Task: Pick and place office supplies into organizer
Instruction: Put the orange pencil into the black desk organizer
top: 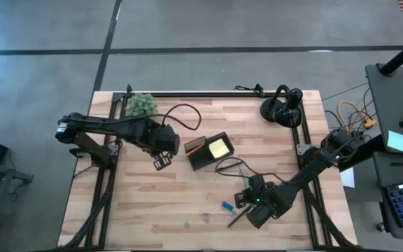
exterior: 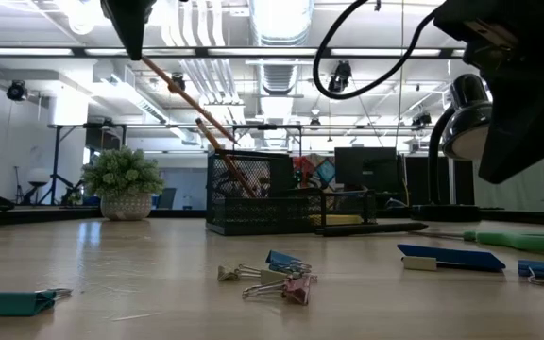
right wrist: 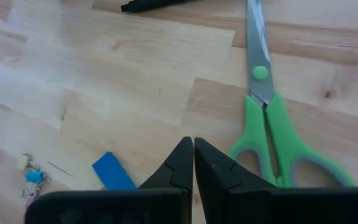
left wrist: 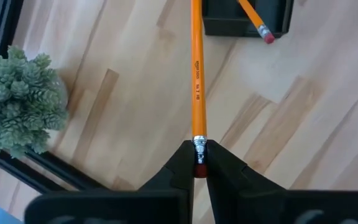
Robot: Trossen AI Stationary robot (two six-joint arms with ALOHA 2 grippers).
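My left gripper [left wrist: 199, 177] hangs over the table left of the black organizer [top: 207, 151], shut on an orange pencil [left wrist: 198, 74]. In the low view that pencil [exterior: 173, 87] slants down from the gripper toward the organizer [exterior: 263, 203]. The organizer holds a yellow sticky pad [top: 217, 148] and another orange pencil [left wrist: 257, 20]. My right gripper [right wrist: 193, 163] is shut with nothing in it, low over the table near the front right. Green-handled scissors [right wrist: 272, 124] lie flat beside it, a small blue piece [right wrist: 112, 174] on its other side. My left gripper pinches the pencil's eraser end [left wrist: 199, 163] between its two fingertips, with the metal ferrule just outside them. The fingers come steeply from above, and the pencil slants away from their line. It is lifted off the table; its tip lies outside the wrist view.
A small green potted plant [top: 143, 105] stands at the far left corner. A round black object [top: 282, 108] sits at the far right. A black pen [right wrist: 166, 5] and binder clips [exterior: 277, 283] lie on the near part of the table. A cable [top: 187, 115] loops behind the organizer.
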